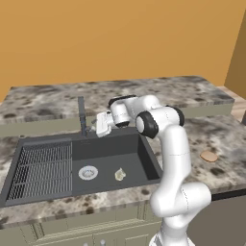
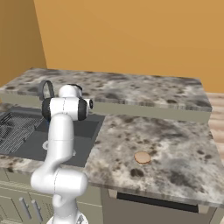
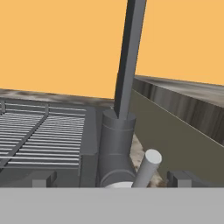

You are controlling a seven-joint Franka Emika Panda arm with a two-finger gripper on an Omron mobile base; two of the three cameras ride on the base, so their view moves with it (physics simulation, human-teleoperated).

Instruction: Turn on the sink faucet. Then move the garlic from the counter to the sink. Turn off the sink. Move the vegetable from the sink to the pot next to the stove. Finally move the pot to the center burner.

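Gripper point(image 3: 111, 177) sitting spread wide, straddling the faucet lever point(image 3: 147, 169), which is poking toward it just right of the sink faucet point(image 3: 127, 61) base; garlic point(image 1: 119, 175) lying in sink point(image 1: 110, 153).

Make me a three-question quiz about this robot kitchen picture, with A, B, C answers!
1. Where is the garlic?
A. In the sink
B. On the counter
C. In the gripper

2. What colour is the sink faucet?
A. Shiny gold
B. Dark grey
C. White

3. How is the gripper?
A. Shut on the garlic
B. Shut on the rack
C. Open, beside the faucet's base

Answers:
1. A, the pale bulb lies on the basin floor beside the round drain.
2. B, the slim spout is dark grey in the hand view.
3. C, its fingers stand apart with the faucet's lever between them, holding nothing.
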